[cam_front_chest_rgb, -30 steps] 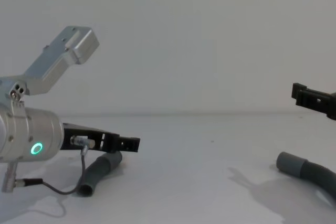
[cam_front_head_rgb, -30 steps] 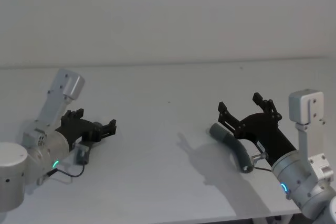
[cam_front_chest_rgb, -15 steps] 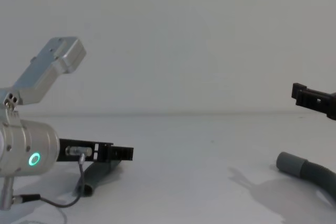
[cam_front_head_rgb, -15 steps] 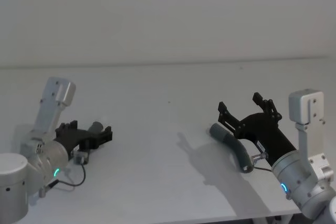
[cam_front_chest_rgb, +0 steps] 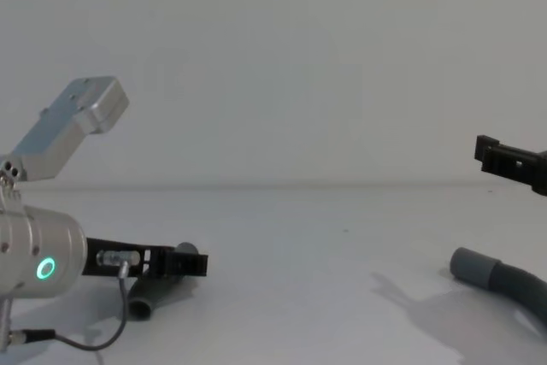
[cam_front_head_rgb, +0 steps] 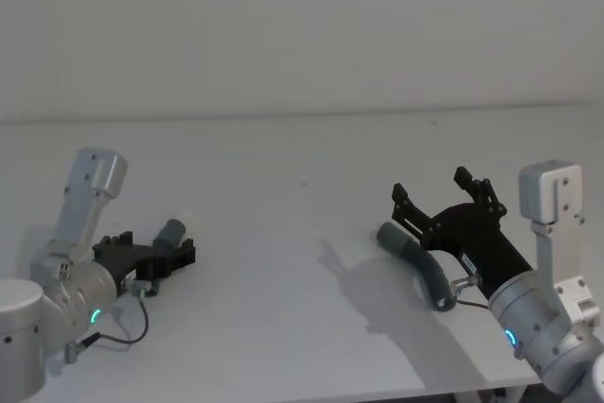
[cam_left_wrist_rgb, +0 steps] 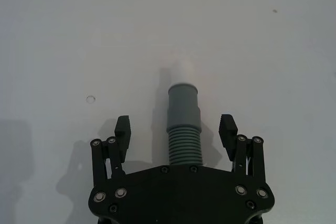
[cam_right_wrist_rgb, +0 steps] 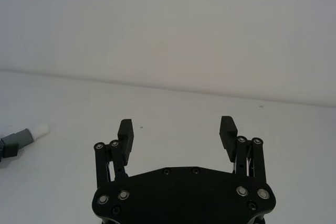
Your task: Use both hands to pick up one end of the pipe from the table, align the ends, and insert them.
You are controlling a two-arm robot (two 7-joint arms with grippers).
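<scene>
On the white table (cam_front_head_rgb: 283,176) lie two grey ribbed pipe pieces. The left pipe (cam_front_head_rgb: 171,231) runs between the fingers of my open left gripper (cam_left_wrist_rgb: 176,129); the fingers stand either side of its ribbed part without touching. Its smooth cuff (cam_left_wrist_rgb: 183,103) and white tip (cam_left_wrist_rgb: 181,69) stick out past the fingertips. In the chest view the left gripper (cam_front_chest_rgb: 184,262) hovers low over this pipe (cam_front_chest_rgb: 154,290). The bent right pipe (cam_front_head_rgb: 422,267) lies under my open right gripper (cam_front_head_rgb: 432,186), which hangs above it holding nothing. The right pipe's cuff (cam_front_chest_rgb: 474,266) points toward the table's middle.
A plain wall rises behind the table's far edge (cam_front_head_rgb: 302,115). The table's near edge (cam_front_head_rgb: 311,394) runs close below the right arm's silver wrist (cam_front_head_rgb: 543,327). A thin black cable (cam_front_chest_rgb: 85,344) loops from the left wrist.
My left gripper has dropped and drawn back to the left, coming down so its open fingers straddle the left pipe. The right gripper and right pipe have not moved.
</scene>
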